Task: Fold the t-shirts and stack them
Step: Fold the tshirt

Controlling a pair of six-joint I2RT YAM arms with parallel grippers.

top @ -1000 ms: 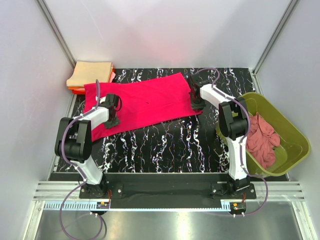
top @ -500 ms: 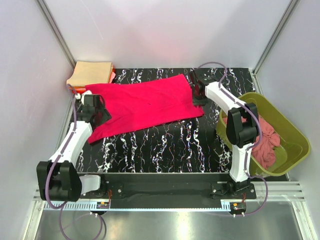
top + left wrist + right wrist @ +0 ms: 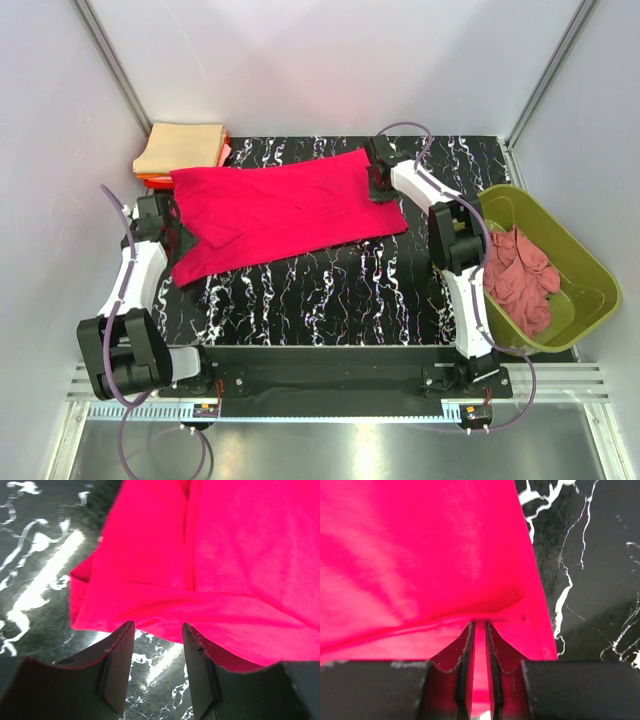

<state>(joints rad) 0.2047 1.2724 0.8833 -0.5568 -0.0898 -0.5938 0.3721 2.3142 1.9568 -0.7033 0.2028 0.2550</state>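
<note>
A bright crimson-pink t-shirt (image 3: 290,205) lies spread across the back of the black marbled table. My left gripper (image 3: 170,218) is open at the shirt's left edge. In the left wrist view its jaws (image 3: 157,630) stand apart over bare table, just short of the shirt's hem (image 3: 225,555). My right gripper (image 3: 378,182) is at the shirt's far right end. In the right wrist view it (image 3: 480,625) is shut over a raised fold of the crimson shirt (image 3: 420,555). A folded stack (image 3: 185,148), tan on top with orange-red below, sits at the back left corner.
An olive-green tub (image 3: 585,265) stands off the table's right side with a crumpled dusty rose shirt (image 3: 520,275) in it. The table (image 3: 330,290) is framed by white walls and metal posts at the back.
My left gripper has moved left, from on top of the shirt to its left edge. My right gripper has moved back and left over the shirt's right end.
</note>
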